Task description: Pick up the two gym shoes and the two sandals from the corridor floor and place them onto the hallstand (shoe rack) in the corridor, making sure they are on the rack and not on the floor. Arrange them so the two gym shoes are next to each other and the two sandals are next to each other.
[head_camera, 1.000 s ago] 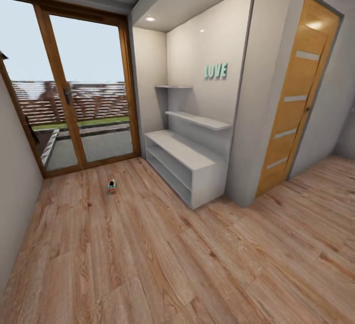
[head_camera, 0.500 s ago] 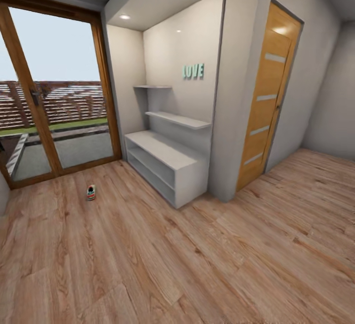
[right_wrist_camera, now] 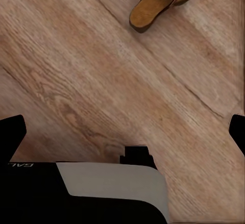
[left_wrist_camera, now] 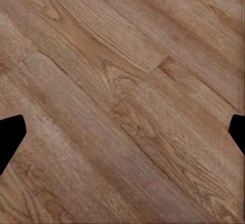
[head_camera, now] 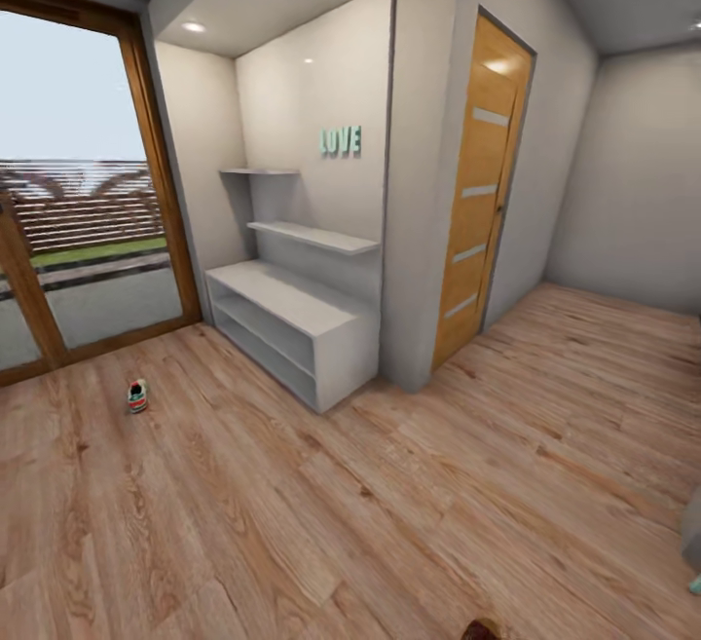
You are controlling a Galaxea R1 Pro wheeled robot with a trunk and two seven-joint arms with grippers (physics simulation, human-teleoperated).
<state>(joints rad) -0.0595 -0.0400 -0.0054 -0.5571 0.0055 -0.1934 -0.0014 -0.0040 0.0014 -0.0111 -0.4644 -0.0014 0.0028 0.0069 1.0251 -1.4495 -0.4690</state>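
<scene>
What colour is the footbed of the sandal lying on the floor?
Tan, with dark brown straps: the sandal shows best in the right wrist view.

The corridor floor (head_camera: 409, 484) was light brown wood-grain plank; the hallstand (head_camera: 292, 314) was pale grey, like its wall shelves (head_camera: 312, 236); one gym shoe (head_camera: 137, 395) showed white with red and green; a sandal (right_wrist_camera: 161, 1) had a tan footbed and dark brown straps; the door (head_camera: 477, 202) was orange-brown with pale stripes; the LOVE letters (head_camera: 341, 140) were teal.
</scene>
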